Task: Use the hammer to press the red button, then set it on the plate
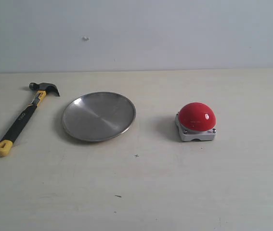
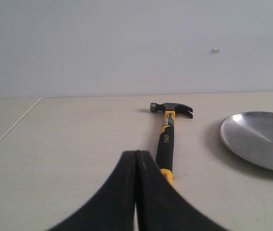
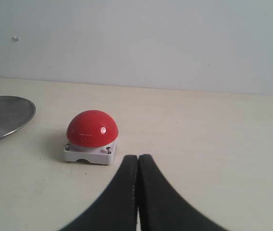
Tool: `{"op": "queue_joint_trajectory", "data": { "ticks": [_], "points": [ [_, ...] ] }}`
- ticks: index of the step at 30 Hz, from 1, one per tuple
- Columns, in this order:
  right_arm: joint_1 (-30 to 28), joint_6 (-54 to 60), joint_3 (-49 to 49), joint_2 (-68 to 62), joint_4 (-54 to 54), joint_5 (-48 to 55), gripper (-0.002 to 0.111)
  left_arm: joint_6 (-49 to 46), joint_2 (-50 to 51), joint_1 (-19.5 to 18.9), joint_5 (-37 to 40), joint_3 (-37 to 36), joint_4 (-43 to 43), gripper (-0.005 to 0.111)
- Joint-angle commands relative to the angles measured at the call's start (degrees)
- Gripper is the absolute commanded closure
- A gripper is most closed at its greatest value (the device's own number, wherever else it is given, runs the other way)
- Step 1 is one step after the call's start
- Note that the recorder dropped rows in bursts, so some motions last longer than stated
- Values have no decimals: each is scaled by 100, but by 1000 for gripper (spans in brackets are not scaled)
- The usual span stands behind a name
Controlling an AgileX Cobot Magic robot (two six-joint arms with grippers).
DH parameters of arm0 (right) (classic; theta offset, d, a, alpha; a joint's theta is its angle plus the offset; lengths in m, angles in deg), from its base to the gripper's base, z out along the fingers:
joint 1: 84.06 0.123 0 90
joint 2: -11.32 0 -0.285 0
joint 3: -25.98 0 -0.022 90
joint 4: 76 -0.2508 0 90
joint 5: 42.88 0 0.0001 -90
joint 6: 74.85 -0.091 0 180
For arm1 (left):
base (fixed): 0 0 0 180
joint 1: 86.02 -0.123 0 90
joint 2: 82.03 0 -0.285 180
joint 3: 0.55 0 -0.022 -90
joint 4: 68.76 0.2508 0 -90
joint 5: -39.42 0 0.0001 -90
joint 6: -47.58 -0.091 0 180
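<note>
The hammer (image 1: 24,117) lies flat on the table at the left, dark head toward the wall, yellow end toward the front. The silver plate (image 1: 98,116) sits just right of it, with nothing on it. The red button (image 1: 196,120) on its grey base stands further right. Neither gripper shows in the exterior view. In the left wrist view my left gripper (image 2: 136,154) is shut and empty, short of the hammer (image 2: 167,136), whose yellow end lies just beside the fingertips. My right gripper (image 3: 138,157) is shut and empty, a little short of the button (image 3: 92,135).
A pale wall runs along the table's far edge. The plate's rim shows in both wrist views, plate (image 2: 259,139) and plate (image 3: 4,115). A table seam (image 2: 11,129) runs at one side of the left wrist view.
</note>
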Motion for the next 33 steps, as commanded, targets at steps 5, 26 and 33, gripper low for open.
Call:
{"op": "queue_joint_trajectory", "data": {
  "ticks": [5,26,33],
  "points": [
    [-7,7,-27,24,-10,-30,108,11,-34,43,1,-11,8,107],
    [-7,7,-27,24,-7,-41,108,1894,-34,43,-2796,-11,-636,107],
    [-7,7,-27,24,-7,-41,108,1822,-34,33,-4781,108,-1472,107]
  ]
}}
